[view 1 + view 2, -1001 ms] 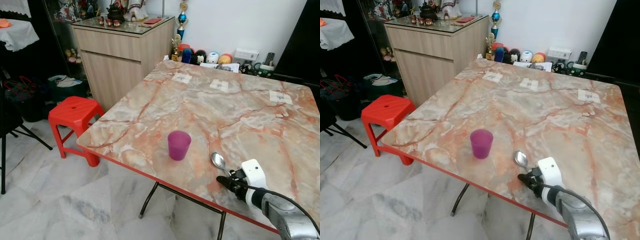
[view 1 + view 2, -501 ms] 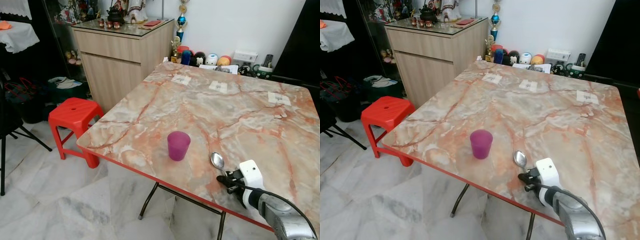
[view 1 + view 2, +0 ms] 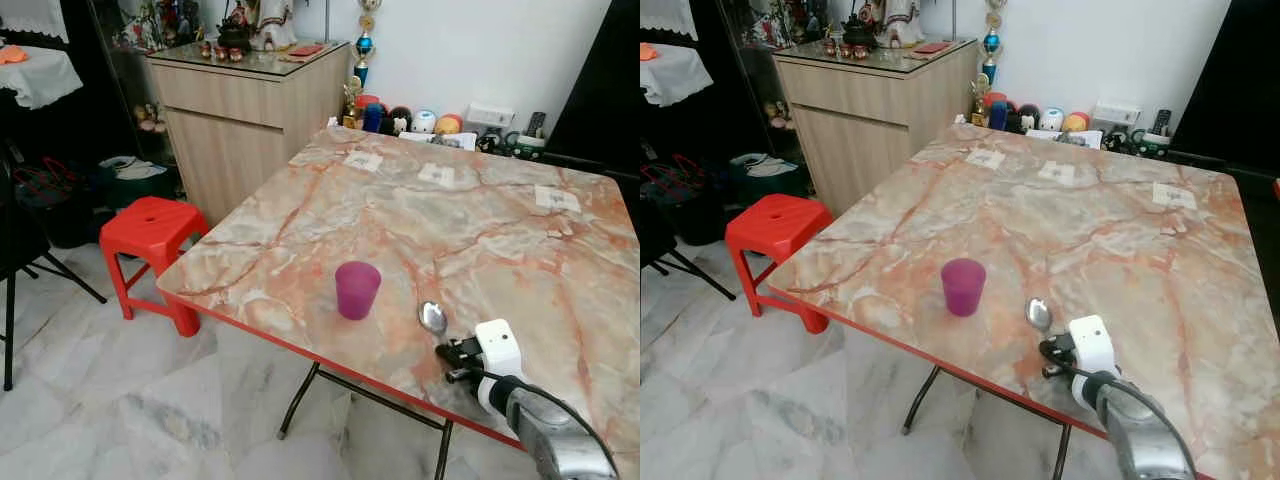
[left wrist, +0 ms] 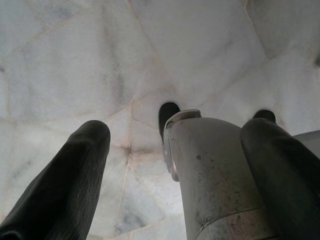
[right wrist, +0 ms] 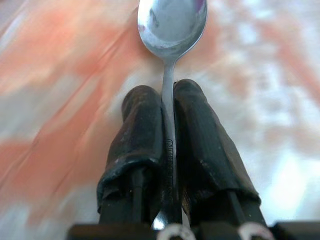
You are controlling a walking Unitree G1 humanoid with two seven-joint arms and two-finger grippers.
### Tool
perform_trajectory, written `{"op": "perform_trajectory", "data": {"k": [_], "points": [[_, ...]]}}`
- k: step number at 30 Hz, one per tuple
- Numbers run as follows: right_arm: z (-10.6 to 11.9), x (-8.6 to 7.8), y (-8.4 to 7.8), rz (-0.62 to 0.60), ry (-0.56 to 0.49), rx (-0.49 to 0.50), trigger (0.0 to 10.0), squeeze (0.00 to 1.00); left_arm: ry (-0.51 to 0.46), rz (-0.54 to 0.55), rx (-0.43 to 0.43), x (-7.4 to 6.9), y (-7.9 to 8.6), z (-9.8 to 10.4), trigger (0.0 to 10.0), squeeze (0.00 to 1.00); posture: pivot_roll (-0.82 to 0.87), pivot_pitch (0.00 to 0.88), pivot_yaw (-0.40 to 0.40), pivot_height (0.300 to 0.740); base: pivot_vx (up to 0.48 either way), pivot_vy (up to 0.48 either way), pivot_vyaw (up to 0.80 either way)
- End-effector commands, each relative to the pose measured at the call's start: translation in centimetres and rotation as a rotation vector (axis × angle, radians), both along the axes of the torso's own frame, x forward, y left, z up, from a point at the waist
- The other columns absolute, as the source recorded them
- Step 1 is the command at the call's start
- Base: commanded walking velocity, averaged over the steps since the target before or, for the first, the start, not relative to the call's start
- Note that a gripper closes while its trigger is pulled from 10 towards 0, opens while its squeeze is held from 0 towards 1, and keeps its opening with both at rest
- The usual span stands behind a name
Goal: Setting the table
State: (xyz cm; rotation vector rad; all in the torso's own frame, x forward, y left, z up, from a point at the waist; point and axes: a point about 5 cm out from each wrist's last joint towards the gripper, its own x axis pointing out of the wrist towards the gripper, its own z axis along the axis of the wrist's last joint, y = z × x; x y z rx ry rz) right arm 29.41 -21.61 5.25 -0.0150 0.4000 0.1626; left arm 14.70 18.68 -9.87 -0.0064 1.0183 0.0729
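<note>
A metal spoon (image 3: 433,317) lies low over the marble table (image 3: 440,220) near its front edge, bowl pointing away from me. My right gripper (image 3: 451,352) is shut on the spoon's handle; in the right wrist view the two black fingers (image 5: 145,130) pinch the thin handle with the spoon's bowl (image 5: 172,22) just beyond them. A purple plastic cup (image 3: 357,290) stands upright on the table a little to the left of the spoon. My left gripper (image 4: 175,145) hangs idle over the pale floor tiles, its fingers spread wide apart.
A red plastic stool (image 3: 150,225) stands off the table's left corner. A wooden cabinet (image 3: 240,100) sits behind it. Small toys and a remote (image 3: 420,120) line the table's far edge by the wall. White paper squares (image 3: 437,174) lie on the far half.
The right gripper with the spoon has shifted slightly forward and up the picture. The camera view has also moved a little. The cup stays where it was.
</note>
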Motion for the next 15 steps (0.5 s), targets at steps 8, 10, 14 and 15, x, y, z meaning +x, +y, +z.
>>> {"op": "perform_trajectory", "data": {"k": [8,10,14,15], "points": [[3.4,1.1,0.9,-0.215,-0.271,0.083,10.0,0.00,0.034,-0.001,0.003,-0.8,-0.3,-0.4,10.0,0.00,0.05,0.000,-0.014,0.740,0.000,0.000,0.00],[3.8,1.2,1.1,-0.261,-0.309,0.097,10.0,0.00,0.032,0.000,0.007,-0.8,-0.3,-0.4,10.0,0.00,0.05,0.000,-0.015,0.740,0.000,0.000,0.00],[4.7,1.1,1.2,-0.327,-0.392,0.101,10.0,0.00,0.031,-0.002,0.011,-0.8,-0.2,-0.4,10.0,0.00,0.04,0.000,-0.014,0.740,0.000,0.000,0.00],[4.8,1.1,1.3,-0.334,-0.398,0.105,10.0,0.00,0.031,-0.002,0.012,-0.8,-0.2,-0.4,10.0,0.00,0.04,0.000,-0.014,0.740,0.000,0.000,0.00]]}}
